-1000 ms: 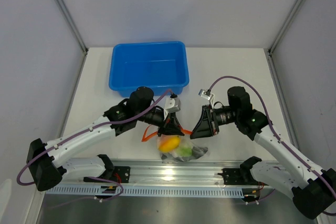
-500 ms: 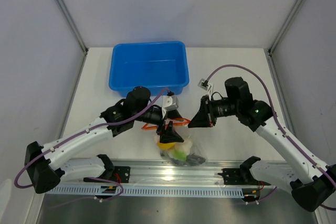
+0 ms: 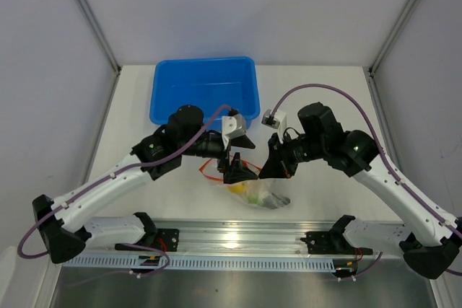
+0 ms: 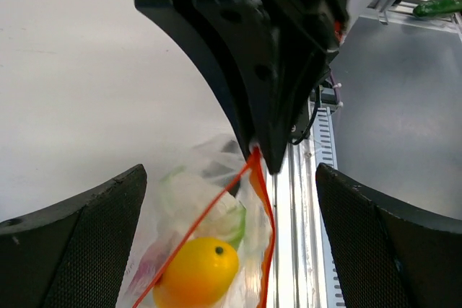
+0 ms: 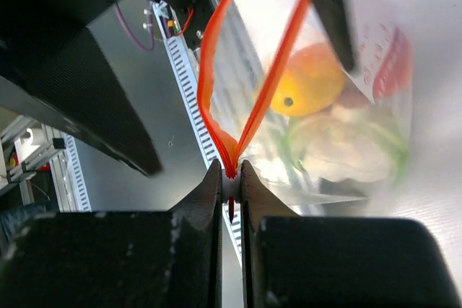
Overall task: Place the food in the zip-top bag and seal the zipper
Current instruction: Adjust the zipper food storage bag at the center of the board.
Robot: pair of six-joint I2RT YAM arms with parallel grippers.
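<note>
The clear zip-top bag (image 3: 257, 194) hangs by one end of its mouth over the table's near edge. In it lie the food: a yellow-orange piece (image 4: 195, 273), white cauliflower with green leaves (image 5: 345, 155) and a red piece (image 5: 394, 59). My right gripper (image 5: 230, 178) is shut on the end of the red-orange zipper (image 5: 287, 42), whose two strips gape apart beyond the pinch. My left gripper (image 4: 229, 203) stands wide open around the bag's mouth, its pads (image 4: 72, 250) clear of the plastic. In the top view the left gripper (image 3: 238, 169) and the right gripper (image 3: 267, 169) almost meet.
The blue tub (image 3: 155, 95) stands at the back of the table, just behind both grippers. A metal rail (image 3: 231, 236) with the arm bases runs along the near edge, right below the hanging bag.
My left gripper has opened and let go of the bag's mouth. Both grippers have moved away from the near edge toward the tub, the right one carrying the bag by its zipper end.
</note>
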